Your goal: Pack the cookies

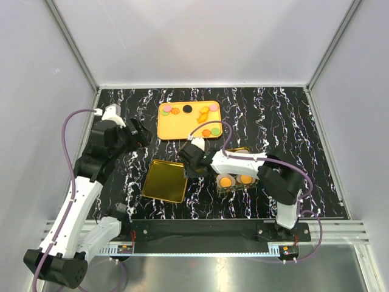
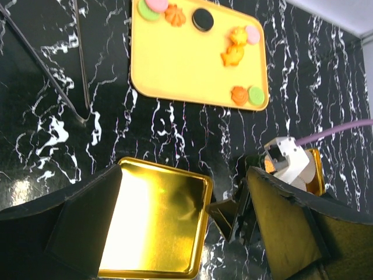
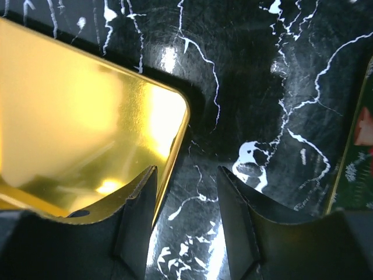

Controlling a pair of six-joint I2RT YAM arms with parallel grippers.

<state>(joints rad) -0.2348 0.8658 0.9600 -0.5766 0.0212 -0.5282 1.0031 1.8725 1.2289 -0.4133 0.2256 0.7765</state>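
Observation:
Several cookies lie on the orange tray: orange, pink and green ones and a black one. More orange cookies sit in a gold tin under my right arm. A gold lid lies flat left of the tin. My right gripper is low at the lid's right rim, straddling it with its jaws apart: the left finger is over the lid, the right finger over the table. My left gripper hangs open high over the table, left of the orange tray, holding nothing.
The black marbled table is ringed by grey walls. My right gripper shows just right of the lid in the left wrist view. A purple cable loops over the right arm near the tray's lower right corner.

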